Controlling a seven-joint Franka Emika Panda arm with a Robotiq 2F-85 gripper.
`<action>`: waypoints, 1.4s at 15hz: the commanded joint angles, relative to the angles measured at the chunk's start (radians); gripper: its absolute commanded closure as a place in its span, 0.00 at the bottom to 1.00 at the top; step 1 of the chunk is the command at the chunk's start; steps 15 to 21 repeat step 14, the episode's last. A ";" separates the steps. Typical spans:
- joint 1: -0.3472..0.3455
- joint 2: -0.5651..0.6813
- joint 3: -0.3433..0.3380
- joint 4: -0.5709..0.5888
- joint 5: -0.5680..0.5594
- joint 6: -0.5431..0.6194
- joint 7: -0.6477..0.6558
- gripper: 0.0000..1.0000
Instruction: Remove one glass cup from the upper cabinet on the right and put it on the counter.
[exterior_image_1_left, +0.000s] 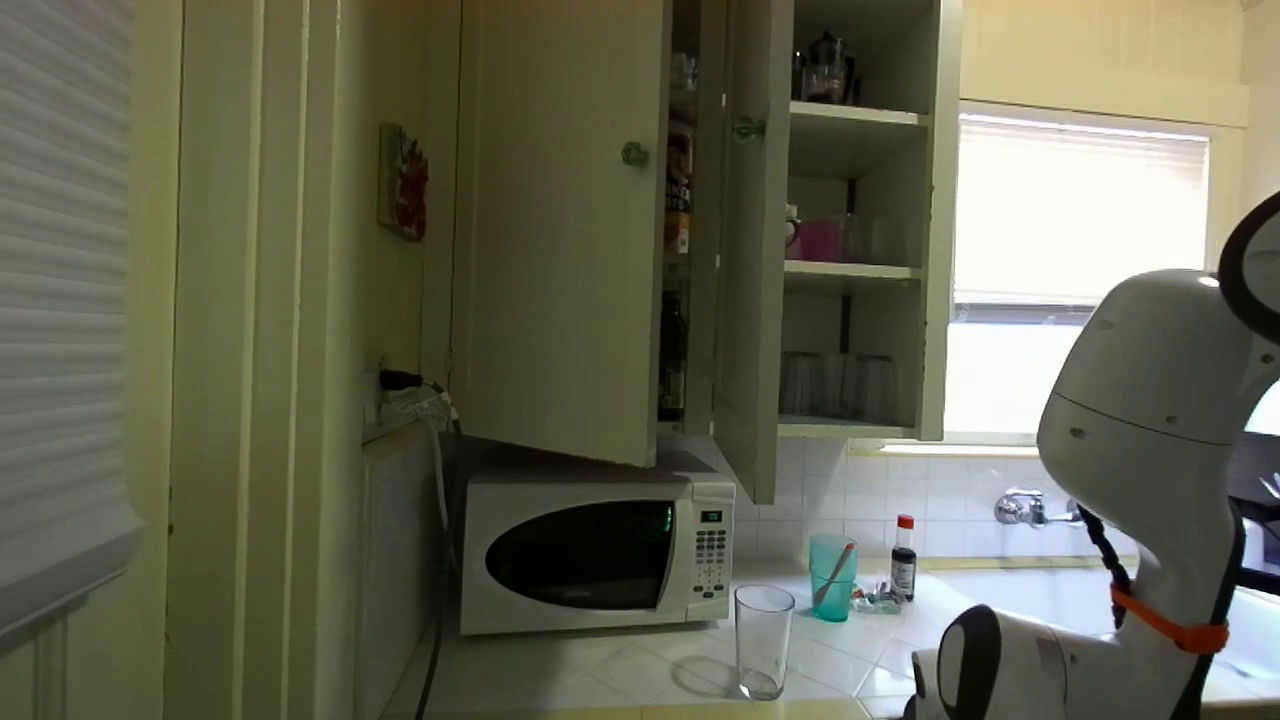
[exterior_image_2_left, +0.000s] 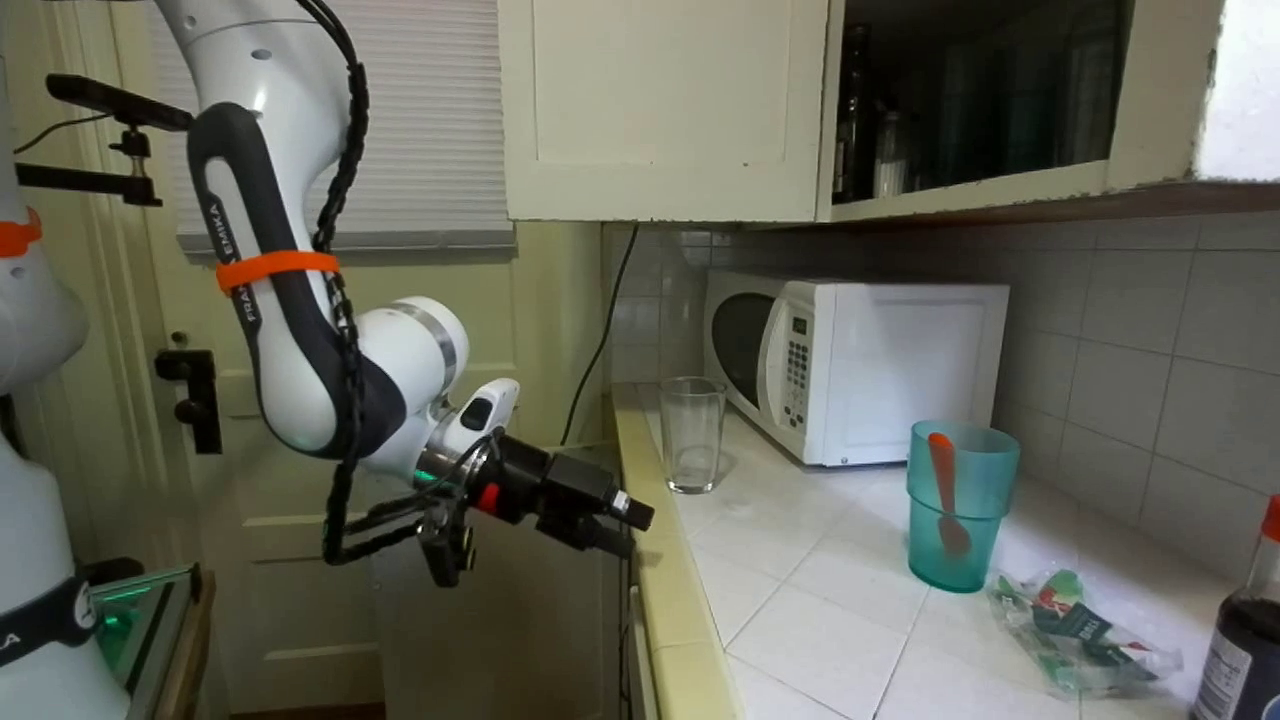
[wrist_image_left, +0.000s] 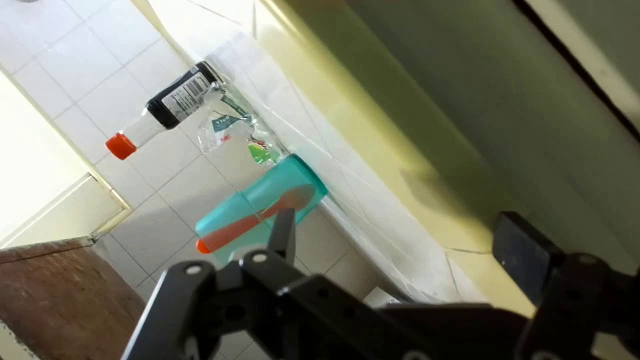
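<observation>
- In an exterior view, the glass cup (exterior_image_1_left: 764, 642) is seen stood upright on the counter (exterior_image_1_left: 830, 655), forward of the microwave (exterior_image_1_left: 598, 555) and apart from it. The upper cabinet (exterior_image_1_left: 938, 300) is found open, and tumblers (exterior_image_1_left: 876, 390) are stored on its bottom shelf (exterior_image_1_left: 850, 432).
- From this, the placing is judged to be done; the last step, withdrawal of the arm (exterior_image_1_left: 1130, 400), is taken to be the one in hand.
- In the wrist view, the gripper (wrist_image_left: 402, 237) is shown spread wide, with nothing pinched. A teal cup (wrist_image_left: 262, 192) and a red-capped bottle (wrist_image_left: 167, 106) are caught at a slant; the glass cup cannot be made out there.
- For the next move, no grasp seems to be called for: the gripper is best led off from the counter, and a sweep across the glass cup is to be avoided, as it could be tipped by a light knock.
- In an exterior view, the gripper is held at about the counter's level, beside its yellow front edge (exterior_image_2_left: 680, 610); a gap is seen between gripper and glass cup, though how they lie in depth cannot be told.
- The glass cup is shown near that edge, mouth up and apparently unfilled: clear, colourless, handleless, its sides almost straight but drawn in slightly toward a thick base.
</observation>
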 joint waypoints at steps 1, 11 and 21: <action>-0.010 -0.129 -0.106 -0.025 0.003 0.106 -0.175 0.00; -0.028 -0.299 -0.306 -0.005 0.005 0.221 -0.313 0.00; -0.027 -0.304 -0.305 -0.010 0.006 0.221 -0.314 0.00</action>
